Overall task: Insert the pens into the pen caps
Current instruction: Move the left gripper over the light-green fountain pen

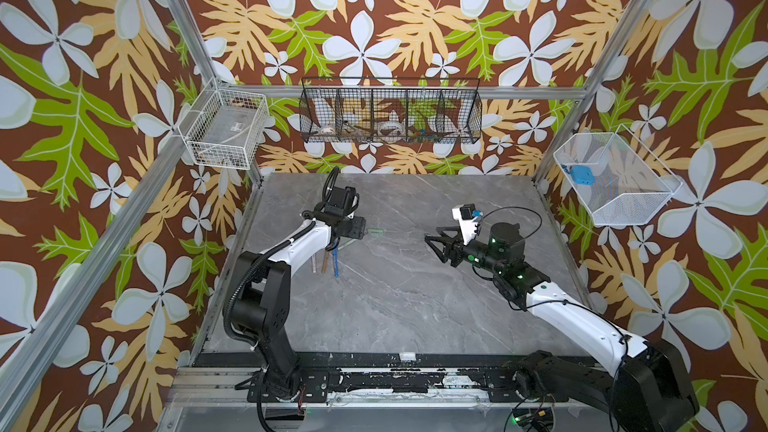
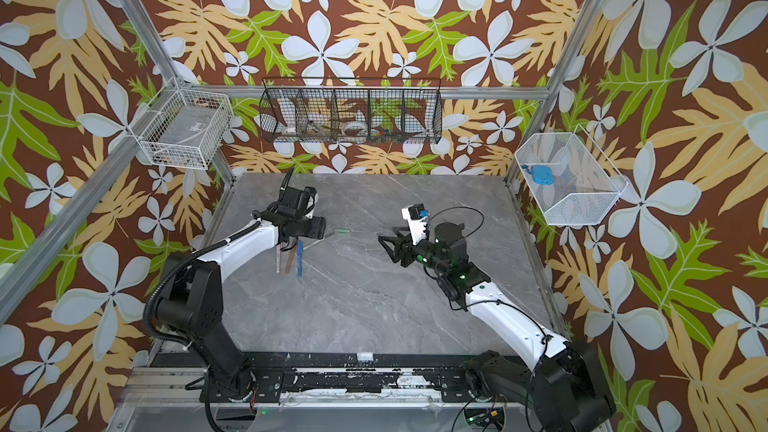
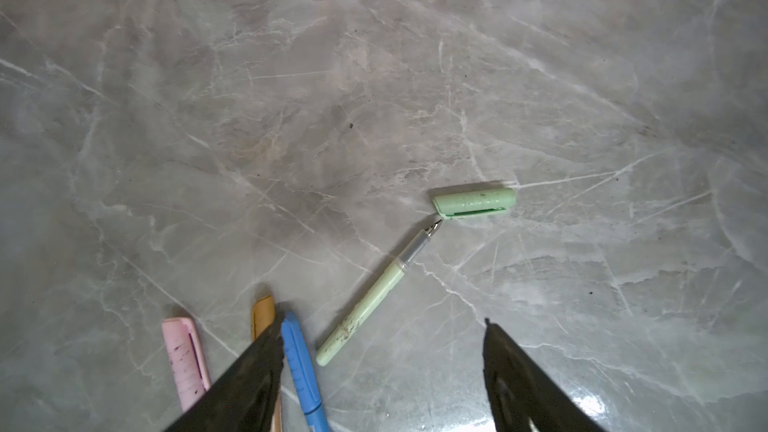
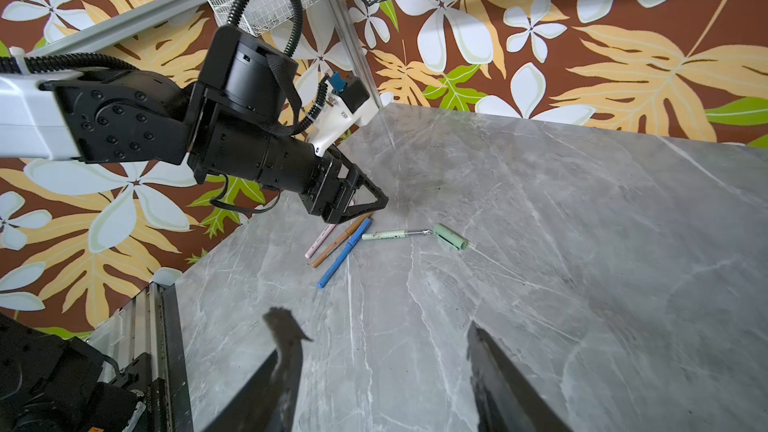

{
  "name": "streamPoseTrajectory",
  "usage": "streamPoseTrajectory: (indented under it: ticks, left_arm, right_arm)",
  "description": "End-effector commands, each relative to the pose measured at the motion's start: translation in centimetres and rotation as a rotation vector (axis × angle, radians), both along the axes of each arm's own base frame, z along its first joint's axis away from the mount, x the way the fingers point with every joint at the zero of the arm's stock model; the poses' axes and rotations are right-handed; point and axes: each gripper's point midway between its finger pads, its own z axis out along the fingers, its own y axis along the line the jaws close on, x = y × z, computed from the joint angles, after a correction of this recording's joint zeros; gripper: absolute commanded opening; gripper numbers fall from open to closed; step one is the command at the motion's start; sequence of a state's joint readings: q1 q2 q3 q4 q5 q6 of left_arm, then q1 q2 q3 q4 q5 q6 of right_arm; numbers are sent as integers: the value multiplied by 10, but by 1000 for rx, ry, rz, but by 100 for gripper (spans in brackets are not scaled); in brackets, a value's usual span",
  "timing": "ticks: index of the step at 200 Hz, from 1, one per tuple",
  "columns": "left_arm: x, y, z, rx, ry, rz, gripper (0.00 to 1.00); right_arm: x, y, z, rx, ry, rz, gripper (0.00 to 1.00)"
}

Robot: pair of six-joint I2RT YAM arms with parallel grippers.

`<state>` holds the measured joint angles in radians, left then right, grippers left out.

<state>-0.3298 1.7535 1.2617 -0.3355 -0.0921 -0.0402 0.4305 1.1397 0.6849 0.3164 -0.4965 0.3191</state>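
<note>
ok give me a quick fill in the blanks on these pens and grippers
1. The uncapped pen is coloured ____.
2. Between the pink pen and the blue pen lies the ____ one.
3. The right gripper holds ____.
4. The left gripper has its jaws ____.
Missing: green; brown; nothing; open

In the left wrist view a finger [image 3: 249, 384] of the left gripper [image 3: 380, 324] covers most of the brown pen [image 3: 263, 317] and one end of the pink pen [image 3: 187, 359]; the picture's edge cuts the blue pen [image 3: 299, 363]. What lies in the black wire basket [image 1: 459, 116] (small, behind mesh) cannot be told.
</note>
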Motion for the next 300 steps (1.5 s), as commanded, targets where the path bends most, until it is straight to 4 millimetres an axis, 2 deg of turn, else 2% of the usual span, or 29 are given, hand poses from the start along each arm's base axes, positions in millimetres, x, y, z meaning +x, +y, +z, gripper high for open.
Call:
streamPoseTrajectory:
  ticks: [1,29,80,106,131,154,183,240,258,300]
  left_arm:
    - [-2,-3,-7,41,21,-82,77]
    - [3,2,-20,97,46,-89,77]
    - [1,-9,-53,103,136,-178,77]
    - [1,-1,-71,145,197,-179,76]
    - [1,6,-78,159,214,-167,76]
    - [-1,7,-82,155,232,-182,76]
    - [-14,5,-95,140,292,-215,73]
    - [-20,8,-110,141,318,-224,73]
    - [-19,5,-114,123,324,-231,67]
    - [-24,-7,-117,58,338,-259,43]
  right_arm:
    - [0,-4,0,-8,-9,-16,63]
    - [-2,-4,0,3,-4,-12,63]
    - [-6,-6,1,30,1,-20,63]
    - [-7,-5,13,76,-14,-17,63]
    - [-7,-5,20,90,-29,-17,63]
    - [-6,-5,21,93,-28,-19,63]
    - [-6,-6,19,101,-21,-25,63]
    - [-8,-10,24,106,-26,-47,63]
    - [-11,-15,23,104,-24,-65,64]
    - [-15,-25,20,98,-36,-113,64]
